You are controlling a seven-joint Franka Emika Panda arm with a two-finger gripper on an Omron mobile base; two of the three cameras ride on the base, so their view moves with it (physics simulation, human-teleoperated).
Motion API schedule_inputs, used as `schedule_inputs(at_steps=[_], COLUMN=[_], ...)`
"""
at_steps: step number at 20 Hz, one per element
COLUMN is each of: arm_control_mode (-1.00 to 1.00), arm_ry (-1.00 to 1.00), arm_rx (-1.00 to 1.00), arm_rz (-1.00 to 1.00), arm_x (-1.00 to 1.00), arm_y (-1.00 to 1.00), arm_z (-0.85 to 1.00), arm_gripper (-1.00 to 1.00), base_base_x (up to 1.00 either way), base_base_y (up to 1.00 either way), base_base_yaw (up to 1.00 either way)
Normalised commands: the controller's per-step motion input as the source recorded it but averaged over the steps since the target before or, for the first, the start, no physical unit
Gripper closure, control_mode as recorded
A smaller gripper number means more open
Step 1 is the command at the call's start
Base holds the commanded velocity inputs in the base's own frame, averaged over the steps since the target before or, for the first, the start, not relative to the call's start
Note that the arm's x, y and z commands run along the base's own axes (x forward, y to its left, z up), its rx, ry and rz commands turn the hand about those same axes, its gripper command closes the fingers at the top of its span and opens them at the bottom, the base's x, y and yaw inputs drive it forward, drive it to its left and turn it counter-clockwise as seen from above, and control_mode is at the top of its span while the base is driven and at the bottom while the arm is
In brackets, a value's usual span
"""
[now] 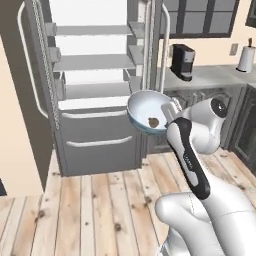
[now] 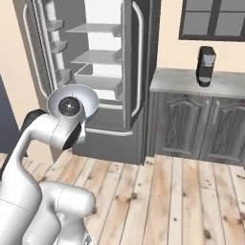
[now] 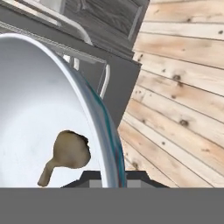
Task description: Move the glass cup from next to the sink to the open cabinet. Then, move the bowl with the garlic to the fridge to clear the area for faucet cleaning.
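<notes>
Now we are well into the second half of the job, as far as we can judge. Our gripper [image 3: 109, 177] is clamped on the rim of the bowl [image 1: 147, 111], one finger inside the wall and one outside, and the bowl hangs in the air with nothing beneath it but the wooden floor [image 1: 100, 200]. The garlic [image 3: 68, 154] lies inside, on the white bottom close to the gripped edge; in the left base view it shows as a small brown lump [image 1: 154, 121] low in the bowl.

The fridge [image 1: 95, 90] stands open in front of us, its white shelves bare and its two grey drawers shut. The bowl is held just in front of the fridge's right edge, near the level of the lowest shelf, but it is not yet inside. In the right base view the bowl [image 2: 83, 98] sits behind our arm's wrist, short of the shelves.

What remains, we think, is to carry the bowl in over a shelf, set it down level so the garlic does not roll out, and let go. The glass cup and its cabinet lie outside these views, so we cannot confirm that first part.
</notes>
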Motion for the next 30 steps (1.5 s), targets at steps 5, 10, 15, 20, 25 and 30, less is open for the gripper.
schedule_inputs(at_steps=[5, 10, 15, 20, 25, 30], arm_control_mode=[1.0, 1.0, 1.0, 1.0, 1.0, 1.0], arm_ry=[0.0, 0.0, 0.0, 0.0, 0.0, 0.0], arm_rx=[0.0, 0.0, 0.0, 0.0, 0.0, 0.0], arm_rz=[0.0, 0.0, 0.0, 0.0, 0.0, 0.0], arm_x=[0.0, 0.0, 0.0, 0.0, 0.0, 0.0], arm_y=[0.0, 0.0, 0.0, 0.0, 0.0, 0.0], arm_z=[0.0, 0.0, 0.0, 0.0, 0.0, 0.0], arm_gripper=[1.0, 1.0, 1.0, 1.0, 1.0, 1.0], base_base_x=[0.94, 1.0, 1.0, 1.0, 0.99, 0.49], base_base_y=[0.64, 0.61, 0.24, -0.06, 0.16, 0.02], base_base_yaw=[-0.05, -0.11, -0.11, -0.07, -0.05, -0.08])
